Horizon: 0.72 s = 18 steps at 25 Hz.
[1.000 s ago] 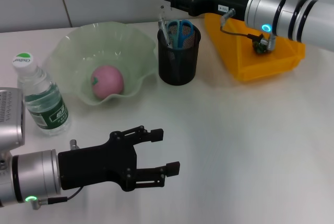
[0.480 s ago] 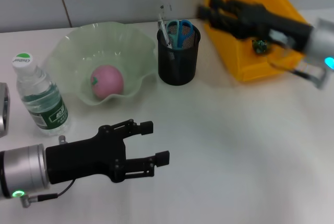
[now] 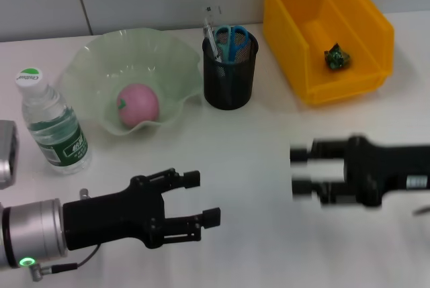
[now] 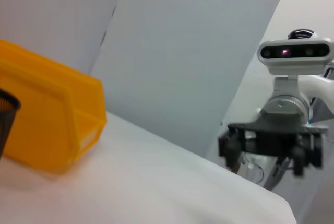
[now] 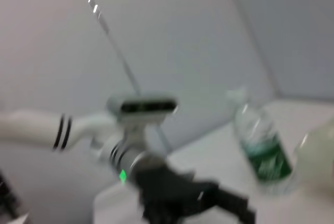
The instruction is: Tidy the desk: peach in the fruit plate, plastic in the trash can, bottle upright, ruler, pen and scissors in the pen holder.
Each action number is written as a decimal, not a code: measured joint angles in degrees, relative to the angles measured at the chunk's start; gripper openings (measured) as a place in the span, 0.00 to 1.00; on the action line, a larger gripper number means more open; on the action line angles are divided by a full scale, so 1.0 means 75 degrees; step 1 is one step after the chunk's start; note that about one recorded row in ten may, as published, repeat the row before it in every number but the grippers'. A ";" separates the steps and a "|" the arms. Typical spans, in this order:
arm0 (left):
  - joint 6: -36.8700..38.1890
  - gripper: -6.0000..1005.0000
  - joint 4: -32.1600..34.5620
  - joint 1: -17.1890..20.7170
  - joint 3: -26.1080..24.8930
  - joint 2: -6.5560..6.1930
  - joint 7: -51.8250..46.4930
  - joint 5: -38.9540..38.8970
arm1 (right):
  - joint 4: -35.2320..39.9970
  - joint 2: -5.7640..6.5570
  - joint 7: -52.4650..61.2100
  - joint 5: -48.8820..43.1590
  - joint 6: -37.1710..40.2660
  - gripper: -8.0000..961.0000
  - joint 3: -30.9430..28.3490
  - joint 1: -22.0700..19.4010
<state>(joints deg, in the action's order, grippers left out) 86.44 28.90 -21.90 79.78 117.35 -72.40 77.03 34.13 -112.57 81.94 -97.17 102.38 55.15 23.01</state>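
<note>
The pink peach (image 3: 138,105) lies in the pale green fruit plate (image 3: 94,66). The water bottle (image 3: 50,127) stands upright left of the plate and also shows in the right wrist view (image 5: 258,145). The black mesh pen holder (image 3: 230,73) holds the blue-handled scissors (image 3: 232,38) and a clear ruler or pen (image 3: 211,27). A crumpled green plastic piece (image 3: 337,56) lies in the yellow bin (image 3: 316,93). My left gripper (image 3: 201,198) is open and empty, low over the table's front left. My right gripper (image 3: 300,170) is open and empty over the front right, blurred by motion.
The yellow bin (image 4: 52,125) and the pen holder's rim (image 4: 6,114) also show in the left wrist view, with my right gripper (image 4: 269,143) farther off. The white table (image 3: 255,140) lies bare between the two grippers.
My right arm has swung from above the yellow bin down to the table's front right. My left gripper has shifted only slightly. The objects have not moved.
</note>
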 joint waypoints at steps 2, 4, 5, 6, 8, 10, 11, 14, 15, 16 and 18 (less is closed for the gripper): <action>-0.0019 0.86 -0.0437 -0.0262 0.0026 -0.0035 -0.0177 0.0090 | -0.0029 0.0010 0.0085 -0.0408 0.0081 0.71 0.0001 0.0039; -0.0010 0.86 -0.0552 -0.0325 0.0013 -0.0045 -0.0222 0.0147 | -0.0051 0.0019 0.0144 -0.0701 0.0113 0.71 0.0001 0.0051; 0.0029 0.86 -0.0658 -0.0391 0.0006 -0.0054 -0.0252 0.0211 | -0.0047 0.0022 0.0147 -0.0743 0.0106 0.72 -0.0021 0.0039; 0.0043 0.86 -0.0658 -0.0395 0.0017 -0.0053 -0.0253 0.0218 | -0.0042 0.0023 0.0105 -0.0766 0.0089 0.73 -0.0051 0.0023; 0.0090 0.86 -0.0639 -0.0393 0.0036 -0.0056 -0.0256 0.0220 | -0.0040 0.0011 -0.0093 -0.0773 0.0023 0.75 -0.0151 -0.0023; 0.0174 0.86 -0.0623 -0.0393 0.0031 -0.0072 -0.0261 0.0220 | -0.0067 -0.0018 -0.0275 -0.0779 -0.0055 0.78 -0.0198 -0.0036; 0.0232 0.86 -0.0621 -0.0393 0.0015 -0.0088 -0.0264 0.0220 | -0.0083 -0.0034 -0.0334 -0.0782 -0.0112 0.79 -0.0202 -0.0038; 0.0352 0.86 -0.0612 -0.0394 -0.0017 -0.0137 -0.0268 0.0220 | -0.0156 -0.0066 -0.0455 -0.0788 -0.0299 0.83 -0.0174 -0.0035; 0.0379 0.86 -0.0612 -0.0394 -0.0023 -0.0148 -0.0269 0.0220 | -0.0180 -0.0072 -0.0493 -0.0789 -0.0352 0.84 -0.0164 -0.0030; 0.0401 0.86 -0.0611 -0.0395 -0.0027 -0.0156 -0.0269 0.0220 | -0.0189 -0.0077 -0.0507 -0.0790 -0.0371 0.85 -0.0167 -0.0028; 0.0436 0.86 -0.0609 -0.0396 -0.0030 -0.0181 -0.0271 0.0220 | -0.0193 -0.0085 -0.0519 -0.0791 -0.0385 0.85 -0.0186 -0.0027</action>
<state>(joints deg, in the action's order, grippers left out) 89.71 24.33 -24.87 79.55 115.99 -74.43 78.67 32.69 -113.20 78.05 -103.11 99.49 53.75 22.80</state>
